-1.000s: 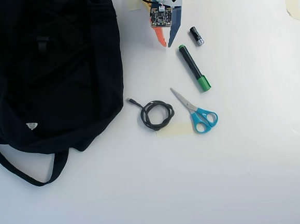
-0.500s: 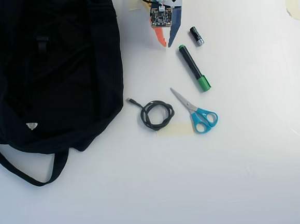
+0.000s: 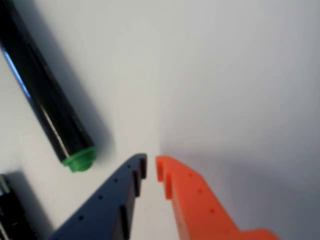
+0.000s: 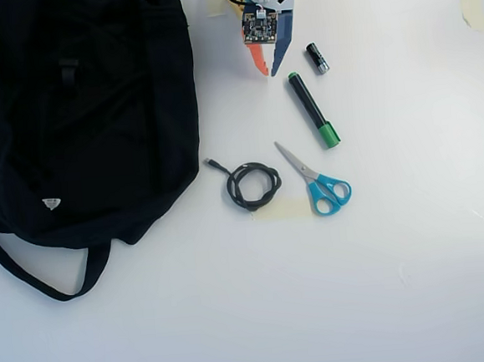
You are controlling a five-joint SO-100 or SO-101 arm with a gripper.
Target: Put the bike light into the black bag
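Since the bike light (image 4: 317, 58) is the thing to move, look for it first: it is the small black and silver tube lying on the white counter (image 4: 399, 261), at the top of the overhead view and just to the right of the tool (image 4: 269, 71). The tool has one orange finger and one dark blue finger, and their tips are almost pressed together with only a thin gap and nothing between them. It points down at bare counter, not at the light.

To do this step well, the tool should first spread its fingers wide. Then it should slide to the right in the overhead view until the light sits between the two fingers. The light is round, so it could roll away if one finger bumps it. I think it is best to come straight down over it and squeeze across its short side.

A black marker with a green cap (image 4: 313, 109) lies close below the light, so the tool must take care not to grab that one. In the wrist view the marker's green end (image 3: 79, 161) is just left of the blue finger, and a dark thing in the bottom left corner may be the light, but I cannot tell.

Farther down are blue scissors (image 4: 319, 182) and a coiled black cable (image 4: 252, 184). The black bag (image 4: 78, 118) lies close by on the left, so the carry will be a short one.
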